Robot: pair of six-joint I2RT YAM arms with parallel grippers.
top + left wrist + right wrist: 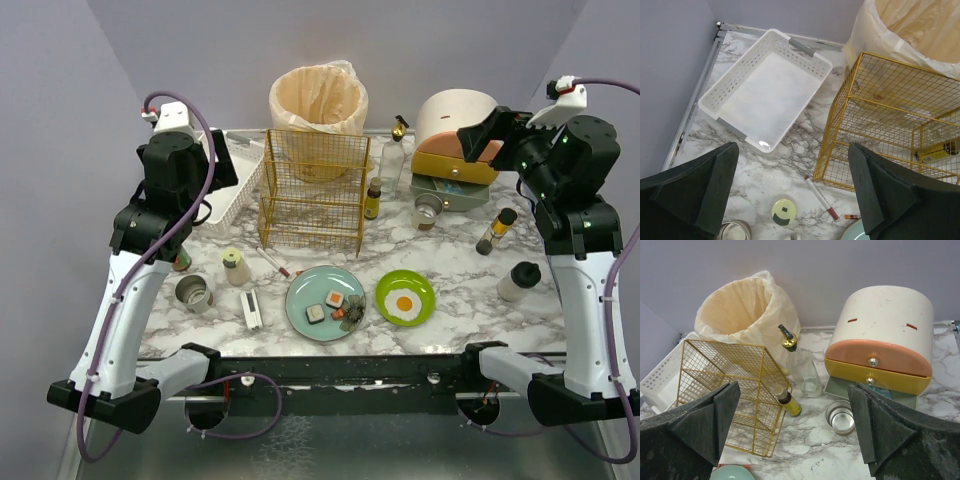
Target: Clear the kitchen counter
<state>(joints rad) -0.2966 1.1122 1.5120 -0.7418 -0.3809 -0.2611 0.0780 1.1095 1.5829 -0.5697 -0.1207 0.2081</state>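
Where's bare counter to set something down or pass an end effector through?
Bare counter lies between the green plate, metal cup and spice bottle, and front-right between that plate and the white jar. The white tray is empty. Crowded: front-left around the tin, small jar and pen, and where bottles stand between gold rack and bread box.

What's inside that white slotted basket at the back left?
Nothing that shows: the left wrist view looks straight into the white basket and finds only its bare floor. In the top view the left arm covers most of it, so that view alone could not tell.
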